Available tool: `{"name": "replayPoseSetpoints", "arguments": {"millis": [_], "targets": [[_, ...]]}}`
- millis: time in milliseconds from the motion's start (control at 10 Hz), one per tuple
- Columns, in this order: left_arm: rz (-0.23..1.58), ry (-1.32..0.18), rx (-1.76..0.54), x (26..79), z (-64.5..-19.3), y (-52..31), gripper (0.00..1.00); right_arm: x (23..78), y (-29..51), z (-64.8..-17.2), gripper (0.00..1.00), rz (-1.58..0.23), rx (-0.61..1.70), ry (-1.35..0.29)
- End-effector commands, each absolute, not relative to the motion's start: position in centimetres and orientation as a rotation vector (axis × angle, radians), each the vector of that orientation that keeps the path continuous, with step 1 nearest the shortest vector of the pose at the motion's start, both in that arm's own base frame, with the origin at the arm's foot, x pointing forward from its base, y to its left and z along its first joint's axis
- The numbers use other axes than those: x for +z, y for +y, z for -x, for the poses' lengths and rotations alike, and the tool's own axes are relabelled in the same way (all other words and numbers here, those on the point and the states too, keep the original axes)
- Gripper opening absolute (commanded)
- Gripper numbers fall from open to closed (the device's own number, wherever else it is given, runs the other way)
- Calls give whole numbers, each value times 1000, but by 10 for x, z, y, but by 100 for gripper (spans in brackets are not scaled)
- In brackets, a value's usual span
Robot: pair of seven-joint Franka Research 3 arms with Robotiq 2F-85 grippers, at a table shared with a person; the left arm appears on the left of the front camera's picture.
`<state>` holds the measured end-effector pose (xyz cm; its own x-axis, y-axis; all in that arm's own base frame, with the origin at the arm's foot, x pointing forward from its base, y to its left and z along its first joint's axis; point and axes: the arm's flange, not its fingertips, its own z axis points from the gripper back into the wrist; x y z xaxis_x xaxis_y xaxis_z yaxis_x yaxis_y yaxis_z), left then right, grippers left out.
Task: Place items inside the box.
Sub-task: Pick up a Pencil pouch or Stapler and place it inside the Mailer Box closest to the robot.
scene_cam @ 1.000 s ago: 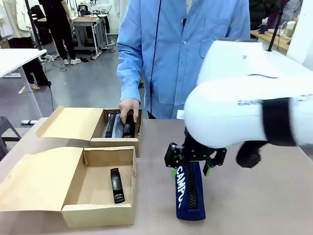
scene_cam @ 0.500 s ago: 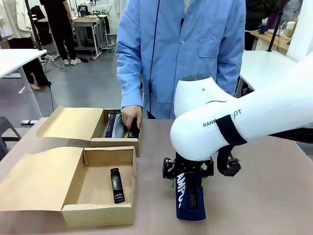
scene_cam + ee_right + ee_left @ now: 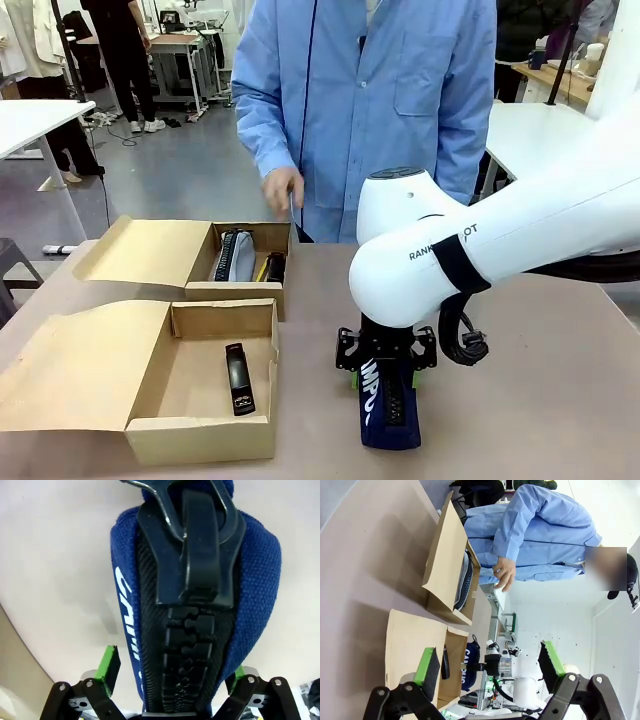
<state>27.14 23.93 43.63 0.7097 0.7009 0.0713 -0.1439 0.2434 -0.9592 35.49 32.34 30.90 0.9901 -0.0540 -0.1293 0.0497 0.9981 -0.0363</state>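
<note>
- You've got two brown cardboard boxes on the left half of the table (image 3: 520, 400). Both have their flap lids open to the left. The near box (image 3: 200, 436) sits just in front of the far box (image 3: 235, 291).
- Near box: one black stapler (image 3: 238, 378) lies flat on its floor, right of middle, long axis running near-far.
- Far box: I count three items. One is a grey-and-black pouch (image 3: 233, 257), one is a yellow-and-black piece (image 3: 262, 269), and one is a black item (image 3: 276, 265) at the right end. The last two are too small to name.
- One navy "CAMPUS" pencil case (image 3: 392, 418) lies on the table just right of the near box, outside it. The zip faces up and its long axis runs near-far.
- Right gripper (image 3: 385, 380) sits low over the far end of the pencil case, one finger on each side. In the right wrist view the green pads flank the fabric. I can't tell if they're pressing it or just alongside.
- Left gripper (image 3: 488, 647): fingers spread wide, nothing between them. Its camera looks across both boxes.
- One person's hand (image 3: 283, 188) is raised above the far box, touching nothing in it.
</note>
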Motion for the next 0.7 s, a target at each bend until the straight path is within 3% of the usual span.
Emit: {"name": "replayPoseSetpoints", "arguments": {"millis": [0,100,200,400,500,600], "targets": [[1207,-583,603,437,-270,239,100,309,329,-357,53,52,-90,93],[1207,-583,603,437,-270,239,100,309,328,-356,40,46,-83,93],[1207,-583,603,437,-270,239,100,310,329,-356,0,47,-82,90],[1207,-583,603,437,-270,239,100,310,328,-356,0,49,-78,92],[1207,-583,603,437,-270,239,100,310,328,-356,13,54,-75,96],[1207,-583,603,437,-270,239,100,310,327,-356,7,66,-73,98]]}}
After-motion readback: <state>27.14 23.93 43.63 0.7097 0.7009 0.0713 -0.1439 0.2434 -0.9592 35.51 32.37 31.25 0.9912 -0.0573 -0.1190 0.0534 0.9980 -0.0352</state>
